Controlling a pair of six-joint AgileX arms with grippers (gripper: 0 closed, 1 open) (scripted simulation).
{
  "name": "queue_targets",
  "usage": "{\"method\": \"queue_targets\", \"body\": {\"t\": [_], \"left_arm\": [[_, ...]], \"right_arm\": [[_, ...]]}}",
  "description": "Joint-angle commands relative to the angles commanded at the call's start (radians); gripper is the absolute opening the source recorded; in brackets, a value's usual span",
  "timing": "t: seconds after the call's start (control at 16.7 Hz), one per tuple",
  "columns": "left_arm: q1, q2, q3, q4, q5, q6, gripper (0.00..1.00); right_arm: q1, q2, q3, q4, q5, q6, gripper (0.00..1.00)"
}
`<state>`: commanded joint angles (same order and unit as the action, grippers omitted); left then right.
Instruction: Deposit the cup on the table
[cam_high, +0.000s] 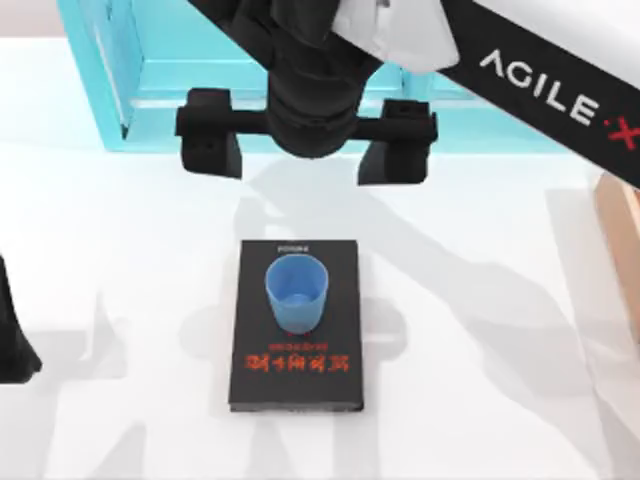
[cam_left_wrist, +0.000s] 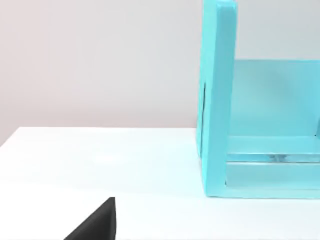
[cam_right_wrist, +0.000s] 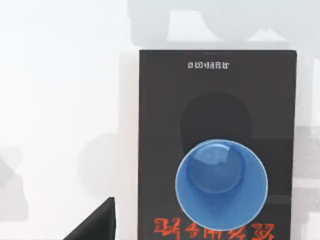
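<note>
Cup (cam_high: 297, 291) upright, mouth up, tapered smooth blue plastic, mid-frame on flat black book (cam_high: 296, 375), white desk (cam_high: 120, 250). Right claw (cam_high: 308, 150) spread wide above, upper centre. Left claw: cannot tell.

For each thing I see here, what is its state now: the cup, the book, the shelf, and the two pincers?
Cup: upright, mouth up, empty, standing on the book, not yet on the table.
Book: lying flat and closed on the table, cover up.
Shelf: standing at the table's far edge, open side showing.
Right pincer: open, above the table beyond the book, holding nothing.
Left arm: parked at the table's left edge.
</note>
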<state>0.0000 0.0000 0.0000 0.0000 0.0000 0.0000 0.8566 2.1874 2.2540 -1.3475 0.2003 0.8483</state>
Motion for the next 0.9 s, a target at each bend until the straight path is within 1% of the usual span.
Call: {"method": "queue_targets", "body": {"t": [0.18, 0.36, 0.78, 0.9], "left_arm": [[0.0, 0.0, 0.0, 0.0, 0.0, 0.0, 1.0], [0.0, 0.0, 0.0, 0.0, 0.0, 0.0, 1.0], [0.0, 0.0, 0.0, 0.0, 0.0, 0.0, 1.0], [0.0, 0.0, 0.0, 0.0, 0.0, 0.0, 1.0]], "right_arm": [[0.05, 0.151, 0.151, -0.106, -0.017, 0.068, 1.0], [0.074, 0.227, 0.226, -0.166, -0.029, 0.102, 1.0], [0.071, 0.235, 0.229, -0.168, -0.029, 0.104, 1.0], [0.07, 0.234, 0.195, -0.134, -0.031, 0.099, 1.0]]}}
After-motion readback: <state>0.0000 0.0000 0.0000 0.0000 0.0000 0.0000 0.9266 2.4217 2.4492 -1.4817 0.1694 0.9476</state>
